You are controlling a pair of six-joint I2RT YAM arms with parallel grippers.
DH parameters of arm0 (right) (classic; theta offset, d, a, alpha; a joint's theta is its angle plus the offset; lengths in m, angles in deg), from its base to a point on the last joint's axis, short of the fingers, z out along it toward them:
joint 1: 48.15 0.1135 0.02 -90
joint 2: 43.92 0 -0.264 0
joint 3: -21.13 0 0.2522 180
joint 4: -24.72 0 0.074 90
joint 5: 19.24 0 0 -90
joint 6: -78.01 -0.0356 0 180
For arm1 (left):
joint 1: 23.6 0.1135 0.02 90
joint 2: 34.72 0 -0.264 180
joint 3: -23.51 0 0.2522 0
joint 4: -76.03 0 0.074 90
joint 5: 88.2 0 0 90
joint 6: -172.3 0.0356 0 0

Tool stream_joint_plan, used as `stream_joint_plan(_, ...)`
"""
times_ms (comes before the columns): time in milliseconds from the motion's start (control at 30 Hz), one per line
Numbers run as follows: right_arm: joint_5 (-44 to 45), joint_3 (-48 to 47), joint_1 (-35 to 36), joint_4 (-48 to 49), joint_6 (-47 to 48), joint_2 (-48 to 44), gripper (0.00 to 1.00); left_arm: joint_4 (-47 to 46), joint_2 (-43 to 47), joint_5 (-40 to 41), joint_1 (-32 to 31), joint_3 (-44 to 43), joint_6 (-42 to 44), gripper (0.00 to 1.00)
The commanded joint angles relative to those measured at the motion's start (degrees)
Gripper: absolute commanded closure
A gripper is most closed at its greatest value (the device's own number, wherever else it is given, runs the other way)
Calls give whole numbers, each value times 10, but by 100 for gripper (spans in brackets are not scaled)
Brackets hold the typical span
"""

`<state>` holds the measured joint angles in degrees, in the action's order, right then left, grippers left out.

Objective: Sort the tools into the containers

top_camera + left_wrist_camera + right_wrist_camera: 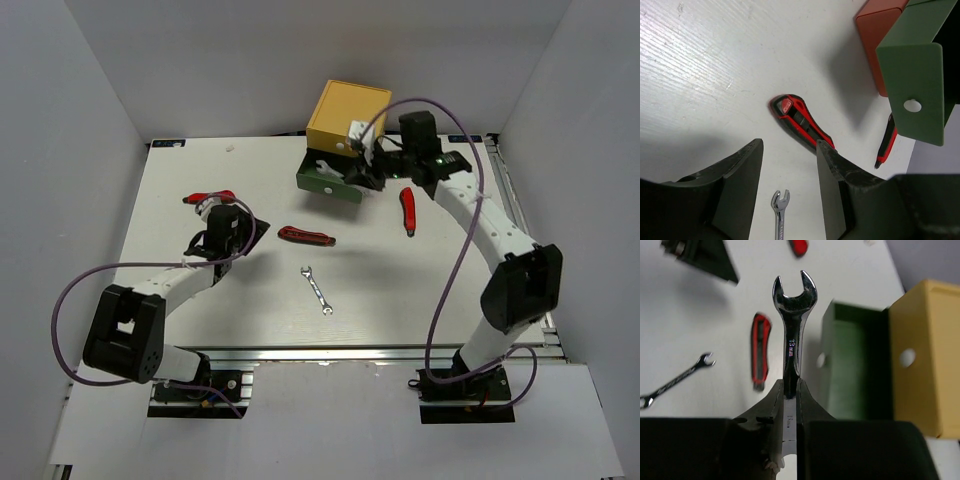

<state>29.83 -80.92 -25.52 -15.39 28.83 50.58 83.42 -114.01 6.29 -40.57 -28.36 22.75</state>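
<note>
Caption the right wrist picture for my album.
Right end effector grips a silver wrench near the pulled-out green drawer.

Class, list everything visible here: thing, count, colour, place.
Table: 1, white.
Drawers: 3; yellow drawer on top, green drawer pulled out, orange drawer beneath.
Wrenches: 2, silver; loose wrench centre-front, held wrench at the green drawer.
Knife-like tools: 2, red-black; centre knife, right knife.
Red-handled tool: 1, far left.
End effectors: 2, black; left end effector open, right end effector shut on held wrench.
</note>
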Motion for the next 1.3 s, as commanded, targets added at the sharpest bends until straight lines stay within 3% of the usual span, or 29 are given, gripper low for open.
stream_joint_plan(0,57,-105,19,99,-93,71,100,14,29,-10,2,2,20,43)
stream_joint_plan(200,118,-209,27,134,-116,182,100,41,42,-19,2,-5,57,42)
stream_joint_plan(433,157,-191,26,167,-99,215,100,15,62,-39,2,12,65,41)
stream_joint_plan(500,164,-188,27,167,-95,222,93,-12,62,-44,2,16,66,41)
stream_joint_plan(533,168,-188,27,167,-95,223,80,-22,62,-71,3,17,66,41)
stream_joint_plan(633,175,-184,27,167,-94,222,64,-49,49,-88,3,13,66,41)
stream_joint_plan(900,132,-182,27,140,-108,177,60,-91,-23,-122,2,-37,66,41)
stream_joint_plan(1000,12,-178,26,81,-75,143,62,-108,-59,-140,2,-56,62,41)
stream_joint_plan(1033,-41,-161,26,58,-20,133,64,-109,-74,-143,1,-68,60,41)
stream_joint_plan(1067,-160,-151,28,-17,26,114,64,-108,-81,-147,2,-73,62,41)
stream_joint_plan(1133,-228,-142,43,-143,145,110,63,-95,-86,-146,3,-91,74,41)
stream_joint_plan(1200,-181,-133,99,-274,217,118,64,-41,-77,-110,3,-104,95,41)
stream_joint_plan(1233,-157,-116,120,-286,215,116,66,-16,-71,-88,4,-109,115,41)
stream_joint_plan(1267,-98,-46,140,-272,149,97,67,8,-64,-67,5,-116,123,41)
